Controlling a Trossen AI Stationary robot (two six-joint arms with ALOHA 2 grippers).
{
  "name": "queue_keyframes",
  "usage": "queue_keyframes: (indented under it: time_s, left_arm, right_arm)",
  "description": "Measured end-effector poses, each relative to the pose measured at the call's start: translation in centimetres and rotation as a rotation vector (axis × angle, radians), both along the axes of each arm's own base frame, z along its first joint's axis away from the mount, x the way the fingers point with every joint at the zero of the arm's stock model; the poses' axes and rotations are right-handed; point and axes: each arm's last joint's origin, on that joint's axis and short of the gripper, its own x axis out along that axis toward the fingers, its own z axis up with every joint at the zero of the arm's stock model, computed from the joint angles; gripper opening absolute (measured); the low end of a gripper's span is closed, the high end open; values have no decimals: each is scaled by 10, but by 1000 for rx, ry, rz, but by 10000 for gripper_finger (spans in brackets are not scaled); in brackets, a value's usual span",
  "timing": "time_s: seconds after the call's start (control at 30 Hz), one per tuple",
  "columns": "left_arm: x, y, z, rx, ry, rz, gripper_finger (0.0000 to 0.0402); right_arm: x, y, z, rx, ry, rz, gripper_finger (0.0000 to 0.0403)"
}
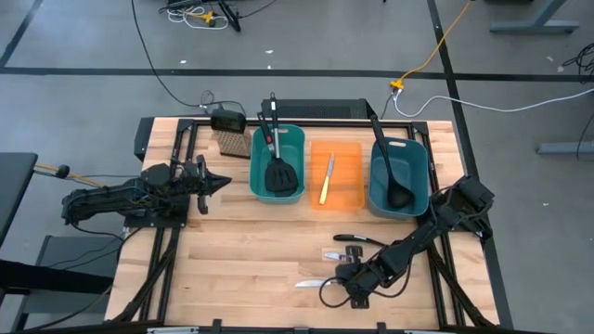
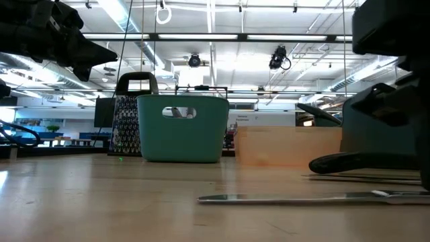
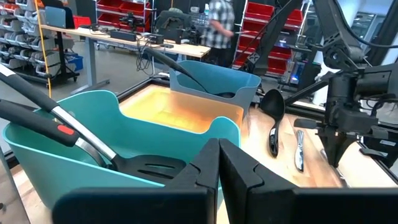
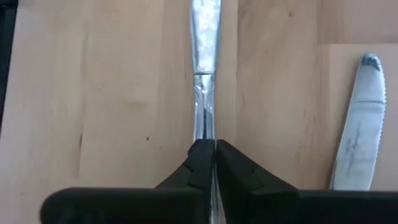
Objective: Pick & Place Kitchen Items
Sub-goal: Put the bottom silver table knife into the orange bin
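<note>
The right gripper (image 4: pixel 208 152) is down low on the table (image 1: pixel 241 269), near the front edge. Its two fingers are pressed together on the handle of a silver knife (image 4: pixel 204 62). The knife lies flat on the wood and its blade points straight out ahead of the gripper. From above, this same knife (image 1: pixel 311 284) pokes out from the gripper (image 1: pixel 351 286) toward the left arm's side.

Just beside the gripper lies a second knife (image 4: pixel 357 137), flat on the table and not touching the first one. A black ladle (image 1: pixel 367 239) lies on the table a little past the gripper, toward the bins.

Beyond the gripper stand three bins in a row. The teal bin (image 1: pixel 277 162) nearest the left arm holds two black spatulas (image 1: pixel 281 174). The orange bin (image 1: pixel 336 176) in the middle holds a yellow knife (image 1: pixel 326 181). The other teal bin (image 1: pixel 399 176) is the closest one to the right arm, and it holds a long ladle (image 1: pixel 394 176).

The left gripper (image 1: pixel 212 184) hangs in the air, well apart from the right one, just beside the bin with the spatulas. Its fingers (image 3: pixel 205 168) are shut together and hold nothing.

A grater (image 1: pixel 229 139) stands at the back of the table, near the left gripper.
</note>
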Motion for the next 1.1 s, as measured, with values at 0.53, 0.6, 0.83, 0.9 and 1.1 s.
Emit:
queue_keyframes:
  time_s: [0.53, 0.6, 0.83, 0.9, 1.1]
  left_arm:
    - [8, -14, 8, -31, -66, -244, 5]
    - [15, -19, 11, -28, -92, -284, 5]
    - [45, -35, 26, 37, 1, -295, 5]
    - [59, -43, 33, 70, 50, -308, 5]
    - [112, -79, 56, 100, 186, -375, 5]
  right_arm:
    - [6, -11, -2, -22, 0, -90, 17]
    - [7, -12, -2, -21, 2, -91, 17]
    - [7, -12, -1, -28, -9, -74, 18]
    - [8, -12, -1, -27, -14, -75, 18]
    - [7, -10, -1, -32, -24, -67, 18]
